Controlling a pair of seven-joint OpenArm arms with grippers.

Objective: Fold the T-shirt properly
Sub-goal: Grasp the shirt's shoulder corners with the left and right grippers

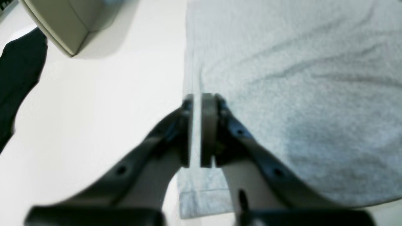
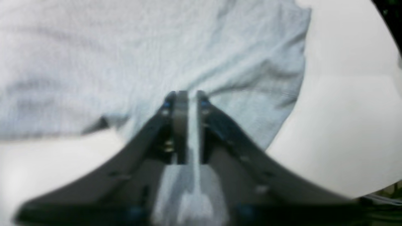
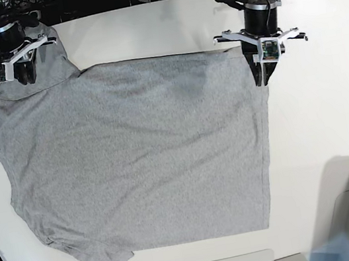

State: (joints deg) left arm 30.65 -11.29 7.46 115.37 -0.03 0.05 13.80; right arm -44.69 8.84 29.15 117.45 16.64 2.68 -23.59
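The right gripper [image 3: 20, 74] hovers empty above the sleeve at the far left corner of the T-shirt [image 3: 139, 156], which lies spread flat, plain grey side up, on the white table [image 3: 320, 119]. At the shirt's far right corner, the left gripper [image 3: 264, 79] hovers empty near the hem edge.

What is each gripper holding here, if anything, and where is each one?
Both are empty above the T-shirt. The left gripper is over its side edge near the hem corner; the right gripper is over a sleeve.
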